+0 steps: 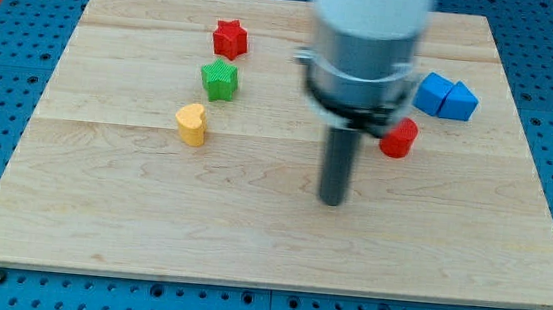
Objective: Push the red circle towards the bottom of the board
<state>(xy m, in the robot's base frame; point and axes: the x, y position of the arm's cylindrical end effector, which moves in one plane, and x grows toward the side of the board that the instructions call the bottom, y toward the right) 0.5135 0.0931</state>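
The red circle stands on the wooden board at the view's right of centre, partly hidden behind the arm. My tip is moving low over the board, to the left of and below the red circle, a short gap apart from it. A blue cube and a blue triangle lie just above and to the right of the red circle.
A red star, a green block and a yellow heart stand in a column at the view's upper left. The arm's wide grey body covers the board's top centre. A blue pegboard surrounds the board.
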